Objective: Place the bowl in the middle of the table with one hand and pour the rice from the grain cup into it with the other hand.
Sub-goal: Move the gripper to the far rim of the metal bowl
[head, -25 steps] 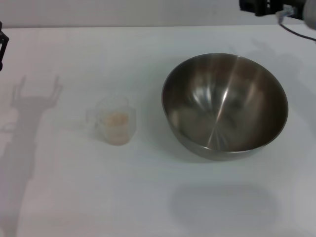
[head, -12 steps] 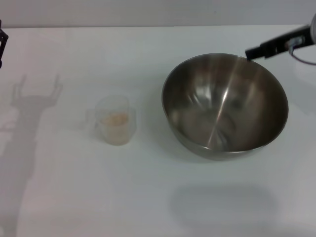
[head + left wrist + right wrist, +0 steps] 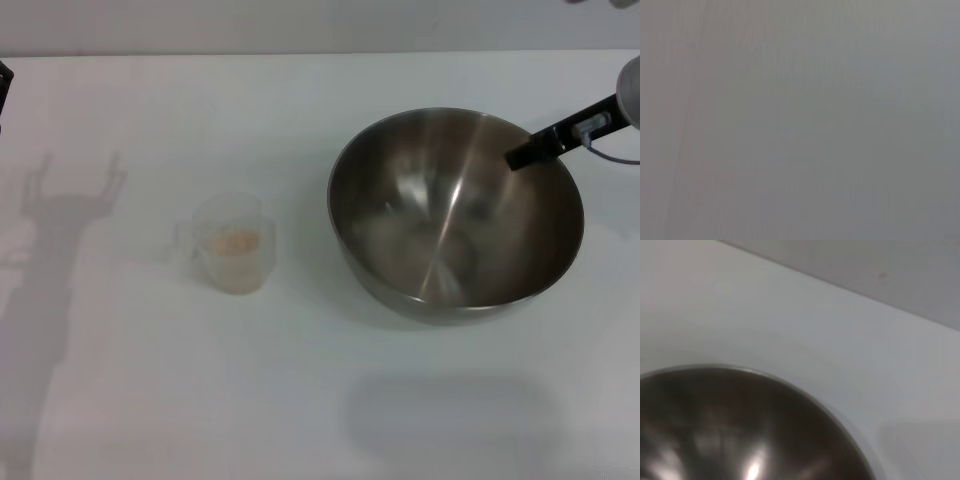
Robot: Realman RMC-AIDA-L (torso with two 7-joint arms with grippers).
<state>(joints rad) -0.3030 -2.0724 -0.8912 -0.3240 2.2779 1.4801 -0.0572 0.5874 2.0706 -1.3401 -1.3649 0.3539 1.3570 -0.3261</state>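
While reaching over the bowl (image 3: 455,215), right gripper (image 3: 522,157) slanted; finger spread untellable.

White table (image 3: 320,400): bowl (image 3: 455,215) right, grain cup (image 3: 233,245) left.

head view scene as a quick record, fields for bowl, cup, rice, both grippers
bowl: steel, upright, empty, right of table centre
grain cup: clear, upright, standing apart on the bowl's left
rice: inside the cup, none in the bowl
right gripper: dark finger above the bowl's far right rim
left gripper: only a dark edge shows at the far left border
table: white
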